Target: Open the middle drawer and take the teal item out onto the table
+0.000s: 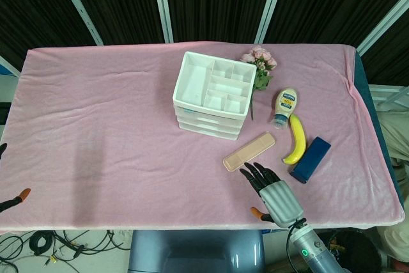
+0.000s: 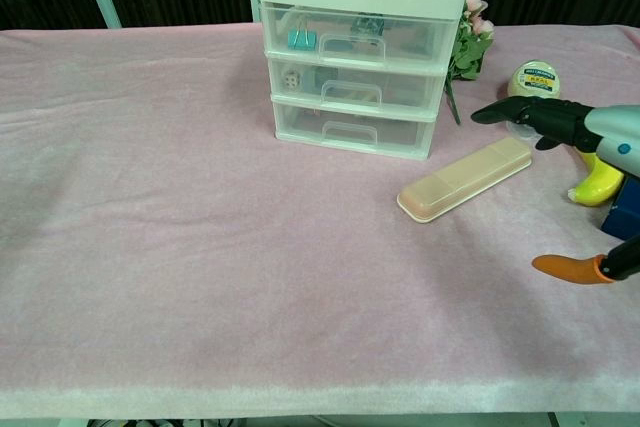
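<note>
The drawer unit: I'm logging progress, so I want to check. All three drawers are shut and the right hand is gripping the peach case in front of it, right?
Not quite. The drawers of the drawer unit are all shut, but the right hand grips nothing: the chest view shows its fingers spread, beside the peach case without holding it.

The white drawer unit (image 1: 211, 97) stands upright near the middle of the pink-covered desk (image 1: 108, 126) — three clear-fronted drawers stacked under an open divided tray. The middle drawer (image 2: 352, 90) is shut, flush with the ones above and below it, its handle facing forward. A teal item (image 2: 300, 39) shows through the front of the top drawer (image 2: 355, 39) at its left end — a small clip-like piece.
</note>
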Available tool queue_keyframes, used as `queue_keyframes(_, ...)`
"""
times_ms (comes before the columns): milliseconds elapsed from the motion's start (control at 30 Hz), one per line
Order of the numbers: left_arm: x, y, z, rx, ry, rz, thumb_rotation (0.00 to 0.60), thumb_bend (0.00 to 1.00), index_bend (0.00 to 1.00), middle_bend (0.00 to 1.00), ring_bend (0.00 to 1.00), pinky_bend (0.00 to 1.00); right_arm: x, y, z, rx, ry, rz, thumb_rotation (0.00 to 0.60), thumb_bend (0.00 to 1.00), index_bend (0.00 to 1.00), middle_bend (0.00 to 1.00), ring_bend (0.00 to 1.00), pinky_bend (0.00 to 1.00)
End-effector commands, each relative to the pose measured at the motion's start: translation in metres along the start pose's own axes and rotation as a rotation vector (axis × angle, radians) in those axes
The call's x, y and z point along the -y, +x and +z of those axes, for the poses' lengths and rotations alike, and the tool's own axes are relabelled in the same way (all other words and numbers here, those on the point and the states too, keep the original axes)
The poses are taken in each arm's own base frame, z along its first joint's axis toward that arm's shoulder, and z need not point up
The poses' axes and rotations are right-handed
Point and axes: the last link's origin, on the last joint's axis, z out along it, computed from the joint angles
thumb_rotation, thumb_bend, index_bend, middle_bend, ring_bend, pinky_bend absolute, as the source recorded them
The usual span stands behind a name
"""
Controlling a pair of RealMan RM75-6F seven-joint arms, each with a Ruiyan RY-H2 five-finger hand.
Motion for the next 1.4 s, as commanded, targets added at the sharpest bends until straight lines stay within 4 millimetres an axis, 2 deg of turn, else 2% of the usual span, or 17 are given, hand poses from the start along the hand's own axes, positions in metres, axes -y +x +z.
queue_keyframes(33, 0.000, 0.000, 0.000, 0.001, -0.001, -0.001, 0.600, 0.01, 0.00, 0.00, 0.00, 0.00, 0.000, -0.001, 0.000, 0.002, 0.000, 0.000, 0.600, 0.15, 0.00, 0.03, 0.05, 0.18)
queue_keyframes(1267, 0.000, 0.000, 0.003, 0.001, 0.000, -0.008, 0.600, 0.01, 0.00, 0.00, 0.00, 0.00, 0.008, -0.008, 0.007, 0.019, 0.017, 0.030, 0.600, 0.15, 0.00, 0.03, 0.05, 0.18)
queue_keyframes(1400, 0.000, 0.000, 0.003, 0.002, 0.000, -0.009, 0.600, 0.01, 0.00, 0.00, 0.00, 0.00, 0.014, -0.007, 0.015, 0.015, 0.023, 0.057, 0.600, 0.18, 0.00, 0.07, 0.10, 0.19)
